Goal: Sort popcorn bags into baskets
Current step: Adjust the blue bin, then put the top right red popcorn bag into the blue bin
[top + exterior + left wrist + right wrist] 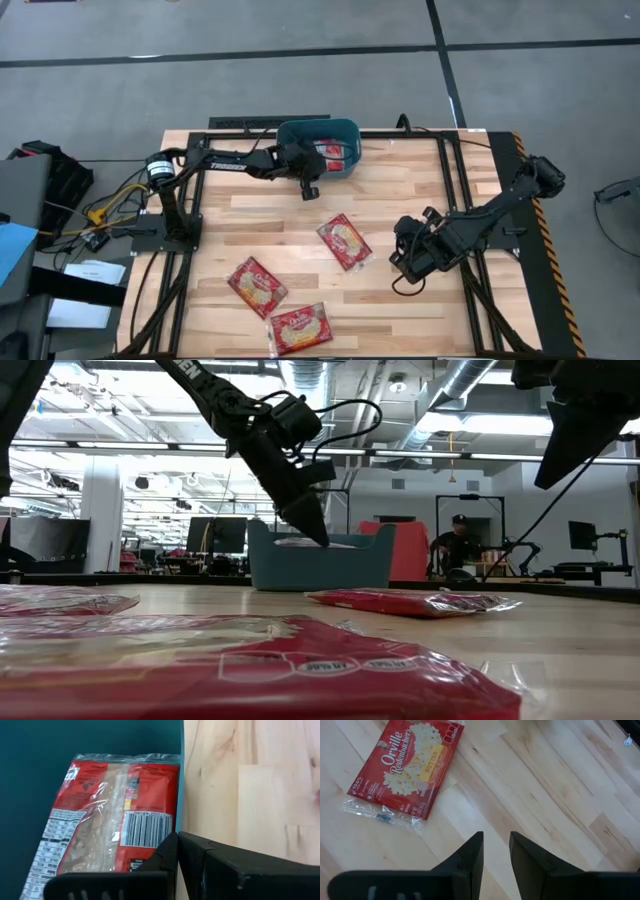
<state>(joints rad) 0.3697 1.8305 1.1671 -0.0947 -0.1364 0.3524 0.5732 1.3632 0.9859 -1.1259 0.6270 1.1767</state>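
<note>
High view: left end effector [311, 188] just outside the teal basket [318, 128] near wall; packets [333, 153] inside basket. Three popcorn bags on the counter [400, 190]: [344, 241], [257, 286], [299, 327].

Left wrist view: fingers [172, 851] pressed together, empty.

Right wrist view: right end effector [496, 851] narrowly parted, empty, near one bag [412, 764].

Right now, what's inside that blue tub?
The teal tub holds red popcorn bags; one lies back-up with its barcode showing. The left gripper sits beside its rim. The arm hides part of the floor.
</note>
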